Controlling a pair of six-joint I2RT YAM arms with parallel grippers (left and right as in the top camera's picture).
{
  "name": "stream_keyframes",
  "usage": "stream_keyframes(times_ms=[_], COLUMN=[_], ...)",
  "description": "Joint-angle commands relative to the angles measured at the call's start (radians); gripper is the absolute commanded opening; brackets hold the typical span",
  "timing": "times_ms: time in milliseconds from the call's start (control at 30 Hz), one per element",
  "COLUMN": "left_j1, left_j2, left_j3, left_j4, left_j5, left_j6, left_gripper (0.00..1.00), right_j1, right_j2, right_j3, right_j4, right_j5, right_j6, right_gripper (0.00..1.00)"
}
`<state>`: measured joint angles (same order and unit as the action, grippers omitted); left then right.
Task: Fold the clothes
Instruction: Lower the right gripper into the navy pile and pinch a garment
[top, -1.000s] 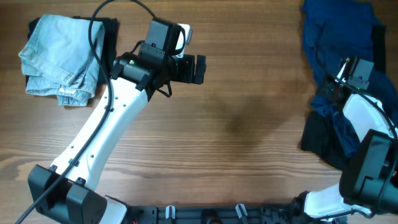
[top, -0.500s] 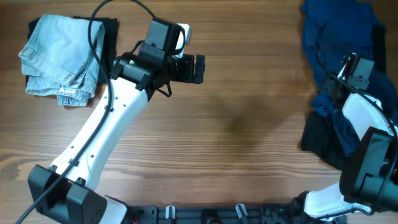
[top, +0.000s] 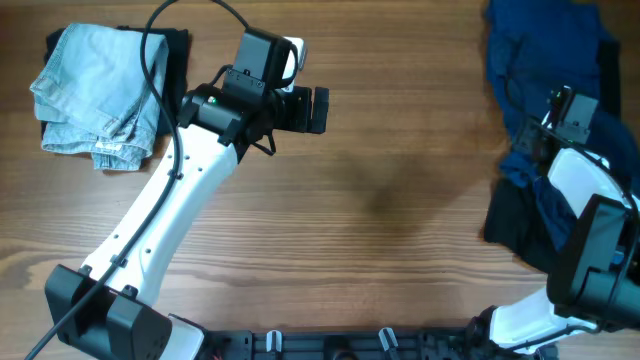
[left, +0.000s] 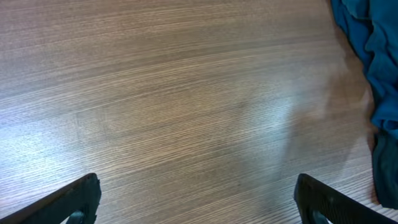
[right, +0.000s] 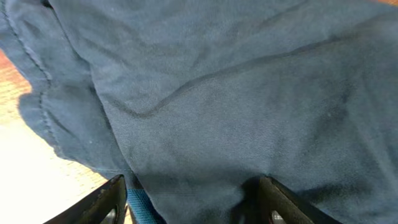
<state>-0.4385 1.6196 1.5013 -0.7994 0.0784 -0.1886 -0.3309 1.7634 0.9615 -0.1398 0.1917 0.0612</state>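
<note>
A crumpled pile of dark blue clothes (top: 540, 50) lies at the far right of the table, with a black garment (top: 512, 225) below it. My right gripper (top: 562, 108) is down on the blue pile. In the right wrist view its fingers (right: 194, 205) are open and wide apart, with blue cloth (right: 236, 93) bulging between them. My left gripper (top: 318, 110) is open and empty above bare wood at centre left. In the left wrist view its fingertips (left: 199, 202) frame bare table, with blue cloth (left: 376, 50) at the far right.
A folded light-blue denim piece (top: 95, 85) lies on a dark folded garment (top: 175, 50) at the far left. The wooden table (top: 400, 200) stretches between the two arms. A black cable (top: 160, 30) loops over the left arm.
My right gripper has shifted slightly toward the far edge on the blue pile. The left arm has not moved.
</note>
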Motion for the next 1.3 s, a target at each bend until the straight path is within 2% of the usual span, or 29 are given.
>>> stream_keyframes(times_ms=[0,133,233,400,567,800,967,1100,1133,1167,1200,1267], left_j1=[-0.002,-0.002,-0.002,-0.002,-0.002,-0.002,-0.002,-0.002,-0.002,-0.002,-0.002,-0.002], left_j2=[0.004,0.004,0.004,0.004,0.004,0.004,0.002,-0.011,-0.016,-0.017,-0.017,-0.017], left_j3=[0.018,0.018,0.018,0.018,0.018,0.018,0.018,0.018,0.018,0.018,0.018,0.018], left_j4=[0.012,0.022,0.023,0.023,0.026,0.052,0.061,0.063,0.063,0.063,0.063,0.060], left_j5=[-0.010,-0.010,-0.010,-0.010,-0.010,-0.009,-0.010,-0.010,-0.009,-0.009,-0.009,-0.009], left_j6=[-0.009,-0.009,-0.009,-0.009,-0.010,-0.010,-0.010,-0.010,-0.010,-0.010,-0.010,-0.010], left_gripper=[1.00,1.00,1.00,1.00,1.00,1.00,0.98,0.97,0.98,0.99,0.99,0.99], right_j1=[-0.003,-0.003,-0.003,-0.003,0.001,0.074,0.185,0.222,0.219,0.214,0.207,0.192], right_j2=[0.029,0.028,0.026,0.018,-0.058,-0.168,-0.190,-0.187,-0.180,-0.174,-0.161,-0.130], right_j3=[-0.006,-0.005,-0.005,0.029,0.146,0.423,0.569,0.599,0.599,0.599,0.599,0.599], right_j4=[-0.004,-0.005,-0.006,-0.060,-0.204,-0.480,-0.597,-0.608,-0.613,-0.620,-0.633,-0.667], right_j5=[0.023,0.056,0.056,0.058,-0.056,-0.237,-0.264,-0.229,-0.214,-0.214,-0.215,-0.214], right_j6=[-0.008,-0.009,0.002,0.048,0.034,-0.045,-0.087,-0.067,-0.053,-0.053,-0.055,-0.066], right_gripper=[0.69,0.55,0.34,0.04,0.04,0.04,0.04,0.04,0.06,0.14,0.31,0.54])
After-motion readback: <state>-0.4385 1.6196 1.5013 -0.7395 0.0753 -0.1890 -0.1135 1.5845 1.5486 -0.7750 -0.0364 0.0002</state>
